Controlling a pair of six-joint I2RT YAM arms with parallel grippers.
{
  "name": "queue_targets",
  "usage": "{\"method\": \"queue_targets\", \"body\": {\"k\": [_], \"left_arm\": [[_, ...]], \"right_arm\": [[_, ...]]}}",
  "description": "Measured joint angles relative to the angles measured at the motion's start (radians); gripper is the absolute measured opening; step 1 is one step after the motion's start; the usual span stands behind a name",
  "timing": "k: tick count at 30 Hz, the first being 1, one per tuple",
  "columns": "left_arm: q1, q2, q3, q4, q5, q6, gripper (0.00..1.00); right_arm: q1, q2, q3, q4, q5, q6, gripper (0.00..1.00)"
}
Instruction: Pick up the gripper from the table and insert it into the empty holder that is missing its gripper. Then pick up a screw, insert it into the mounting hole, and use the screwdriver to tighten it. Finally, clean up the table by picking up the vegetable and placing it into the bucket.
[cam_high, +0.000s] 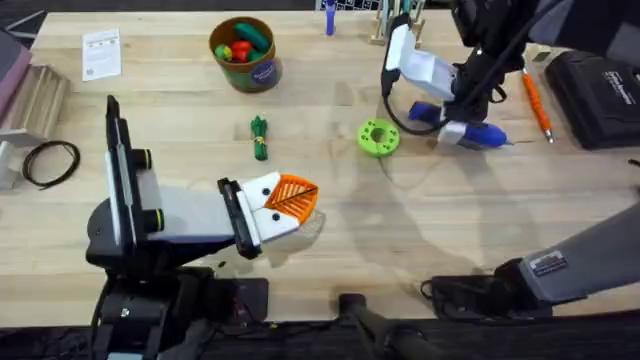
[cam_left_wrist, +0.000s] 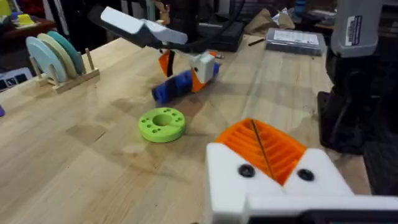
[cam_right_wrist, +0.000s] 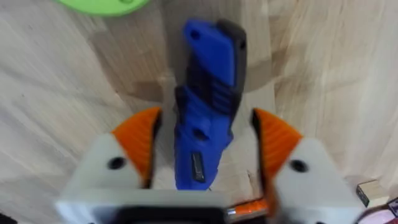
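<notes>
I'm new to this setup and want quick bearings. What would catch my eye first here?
The right gripper, far right of the table, straddles the bright-blue screwdriver, fingers open either side. Beside it lies a green disc. Near the front, the left gripper rests with orange pads pressed together.

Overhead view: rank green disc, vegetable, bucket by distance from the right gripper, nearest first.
Measured from the right gripper, which straddles the screwdriver:
1. Green disc, just beside it toward the table's middle.
2. Vegetable, farther along the same way, mid-table.
3. Bucket, beyond the vegetable, toward the far edge.
</notes>
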Motion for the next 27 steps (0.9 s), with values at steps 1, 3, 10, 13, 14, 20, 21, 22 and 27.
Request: {"method": "queue_targets", "body": {"k": [1, 3, 10, 13, 14, 20, 21, 22, 27], "left_arm": [[0.000, 0.000, 0.000, 0.000, 0.000, 0.000, 0.004], [0.000, 0.000, 0.000, 0.000, 0.000, 0.000, 0.004], [0.000, 0.000, 0.000, 0.000, 0.000, 0.000, 0.004], [0.000, 0.000, 0.000, 0.000, 0.000, 0.001, 0.022], [0.000, 0.000, 0.000, 0.001, -0.002, 0.003, 0.132], [0.000, 0.000, 0.000, 0.000, -0.003, 0.001, 0.967], [0.000, 0.000, 0.000, 0.000, -0.003, 0.000, 0.980], [0.000, 0.000, 0.000, 0.000, -0.003, 0.000, 0.984], [0.000, 0.000, 0.000, 0.005, -0.015, 0.000, 0.986]], "right_arm": [[0.000, 0.000, 0.000, 0.000, 0.001, 0.000, 0.734], [0.000, 0.000, 0.000, 0.000, 0.006, -0.001, 0.965], [0.000, -0.002, 0.000, 0.000, 0.008, 0.034, 0.991], [0.005, -0.035, -0.001, 0.005, 0.008, 0.046, 0.991], [0.010, -0.060, -0.001, 0.010, 0.008, 0.050, 0.991], [0.066, -0.286, -0.002, 0.023, 0.011, 0.099, 0.991], [0.079, -0.331, -0.002, 0.023, 0.011, 0.118, 0.991], [0.089, -0.364, -0.002, 0.022, 0.011, 0.140, 0.991], [0.128, -0.501, -0.002, 0.021, 0.011, 0.350, 0.991]]}}
